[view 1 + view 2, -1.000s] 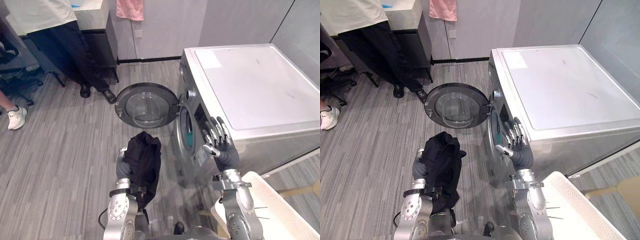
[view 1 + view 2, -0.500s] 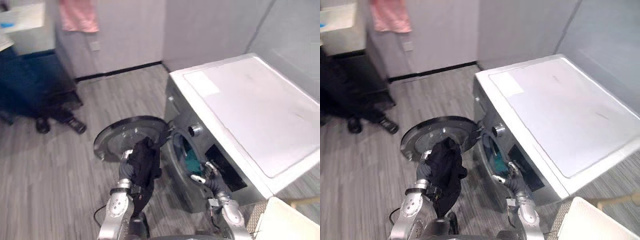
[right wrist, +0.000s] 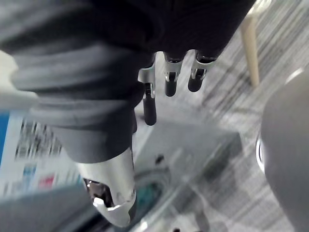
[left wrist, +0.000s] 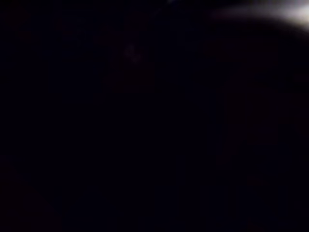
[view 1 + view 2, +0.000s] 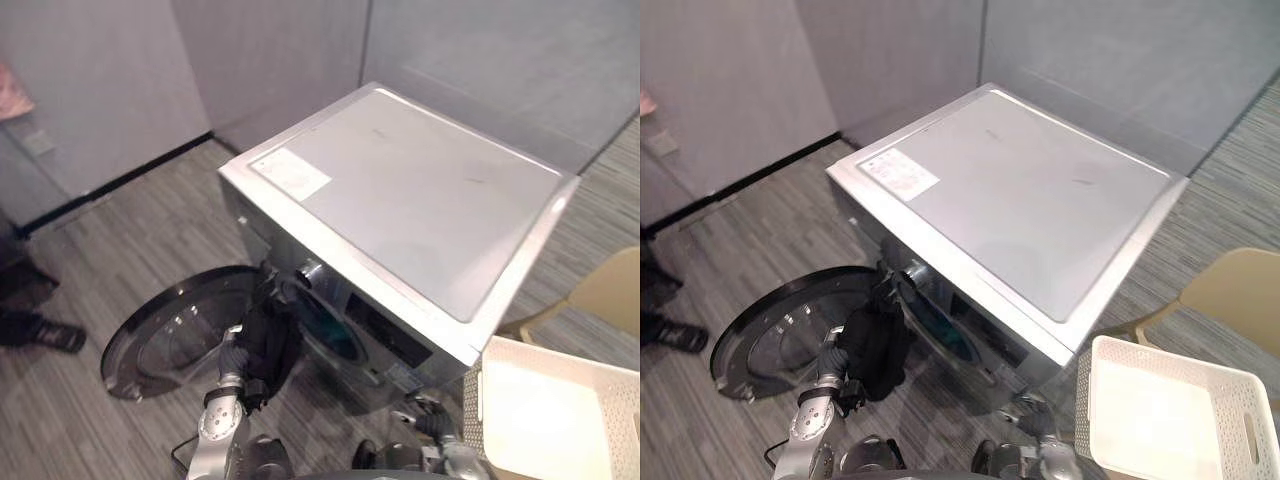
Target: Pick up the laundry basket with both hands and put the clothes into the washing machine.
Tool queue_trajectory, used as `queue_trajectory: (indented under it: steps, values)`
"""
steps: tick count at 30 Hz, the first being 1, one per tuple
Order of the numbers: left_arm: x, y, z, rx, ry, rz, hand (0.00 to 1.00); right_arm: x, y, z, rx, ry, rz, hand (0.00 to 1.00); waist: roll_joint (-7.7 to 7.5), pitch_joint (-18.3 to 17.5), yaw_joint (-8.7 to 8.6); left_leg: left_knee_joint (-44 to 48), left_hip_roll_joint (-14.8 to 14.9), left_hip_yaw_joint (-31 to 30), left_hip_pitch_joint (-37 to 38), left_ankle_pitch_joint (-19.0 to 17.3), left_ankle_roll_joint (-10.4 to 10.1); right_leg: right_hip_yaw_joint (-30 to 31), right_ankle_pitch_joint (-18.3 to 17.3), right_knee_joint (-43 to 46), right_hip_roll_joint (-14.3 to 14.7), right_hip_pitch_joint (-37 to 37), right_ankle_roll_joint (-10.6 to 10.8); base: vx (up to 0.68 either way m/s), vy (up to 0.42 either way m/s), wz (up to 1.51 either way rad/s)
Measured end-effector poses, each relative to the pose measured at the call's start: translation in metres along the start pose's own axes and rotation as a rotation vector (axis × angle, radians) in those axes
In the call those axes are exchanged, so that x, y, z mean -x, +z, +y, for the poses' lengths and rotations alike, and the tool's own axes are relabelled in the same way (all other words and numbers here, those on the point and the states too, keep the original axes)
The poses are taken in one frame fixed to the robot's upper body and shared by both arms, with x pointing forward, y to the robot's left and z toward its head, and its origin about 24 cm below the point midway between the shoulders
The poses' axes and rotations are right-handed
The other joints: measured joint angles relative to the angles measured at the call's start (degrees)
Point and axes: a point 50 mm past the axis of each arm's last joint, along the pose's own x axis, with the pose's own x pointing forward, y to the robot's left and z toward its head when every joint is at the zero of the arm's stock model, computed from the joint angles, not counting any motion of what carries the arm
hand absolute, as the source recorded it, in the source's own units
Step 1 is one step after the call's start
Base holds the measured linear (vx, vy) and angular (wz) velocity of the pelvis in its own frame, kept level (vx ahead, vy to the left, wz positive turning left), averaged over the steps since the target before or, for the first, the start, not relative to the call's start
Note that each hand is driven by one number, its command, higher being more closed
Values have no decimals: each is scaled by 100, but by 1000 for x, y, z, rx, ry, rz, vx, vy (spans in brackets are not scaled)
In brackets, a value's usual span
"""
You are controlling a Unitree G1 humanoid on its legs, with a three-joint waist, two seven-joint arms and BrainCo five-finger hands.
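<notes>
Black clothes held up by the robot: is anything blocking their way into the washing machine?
Nothing visible does. The door is swung wide open, and the black clothes sit right at the drum opening of the washing machine.

Spotted the washing machine [image 5: 400,200] dead centre, door [image 5: 175,330] swung open to its left, garment [image 5: 265,345] right at the drum opening, laundry basket [image 5: 1180,360] off to its right, chair [image 5: 1230,290] just beyond that.

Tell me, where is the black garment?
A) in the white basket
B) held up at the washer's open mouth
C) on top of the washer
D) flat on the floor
B: the black garment hangs clear of the floor, right at the mouth of the washer, beside its open door.
</notes>
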Motion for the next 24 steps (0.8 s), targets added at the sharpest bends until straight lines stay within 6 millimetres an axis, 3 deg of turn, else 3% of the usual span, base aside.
queue_trajectory:
  steps: [2,3,4,5,6,7,8,10,12,14,17,20,24]
  values:
    - [0,0,-1,9,9,0,100,-1,-3,-13,-2,-59,16,0,-32,13,22,-777,-237,-558,-79,-33,-86,346,-62,127,-33,-88,100,88,126,-78]
    - [1,-1,-2,15,12,3,100,-1,-3,-16,4,-68,19,0,32,-7,23,-1221,-333,-752,-8,79,-180,457,-112,297,-39,-206,207,86,186,-63]
    - [1,-1,-4,24,17,5,100,-1,-4,-19,4,-76,20,0,114,-24,23,-1530,-361,-871,24,237,-321,528,-174,440,-17,-298,294,95,220,-62]
    - [0,-2,-5,40,33,7,100,-3,-5,-20,-23,-89,36,0,18,36,31,-1546,-391,-790,65,251,-601,704,-308,770,-112,-419,400,104,190,-52]
    - [0,-1,-4,51,38,7,100,-2,-7,-14,-46,-86,44,0,-85,84,-7,-1472,-472,-641,53,174,-495,788,-365,938,-255,-543,496,113,172,-47]
    - [-1,0,-4,56,38,3,100,-1,-7,-11,-55,-85,46,0,-84,142,-22,-1365,-505,-561,20,150,-463,829,-367,1043,-315,-641,501,93,153,-37]
    - [-5,6,-6,82,45,-19,100,-3,-4,-8,-73,-80,35,0,-204,227,-3,-1113,-544,-456,-108,100,-392,938,-372,1302,-404,-832,511,26,149,-42]
    - [-12,24,-12,117,31,-89,100,-8,10,-5,-102,-76,-8,0,-197,508,23,-577,-543,-263,-460,23,-271,1106,-393,1789,-500,-1259,547,-61,134,-39]
    - [-21,47,-19,153,18,-175,100,-13,27,-5,-120,-78,-68,0,-112,775,21,57,-470,-218,-943,-293,-197,1221,-596,2338,-597,-1762,664,-143,106,-28]
    - [-37,76,-32,187,-6,-276,100,-19,47,-3,-151,-93,-126,0,-41,1066,18,989,-324,-231,-1660,-912,-117,1323,-1036,3276,-646,-2545,711,-206,78,-14]
    - [-46,102,-43,232,-19,-357,100,-22,66,-3,-181,-109,-191,0,-74,1342,17,2131,-138,-341,-2563,-1340,-44,1436,-1409,4363,-683,-3445,677,-214,16,-6]
    - [-50,116,-53,255,-35,-398,100,-23,80,-7,-222,-141,-245,0,-109,1473,11,2805,-43,-494,-3316,-1489,-9,1488,-1559,5017,-675,-4155,631,-173,3,0]
    - [-58,148,-70,314,-63,-482,100,-23,114,-12,-298,-171,-383,0,-180,1641,15,3855,33,-793,-4706,-1597,-24,1548,-1768,6097,-689,-5466,568,-154,-46,4]
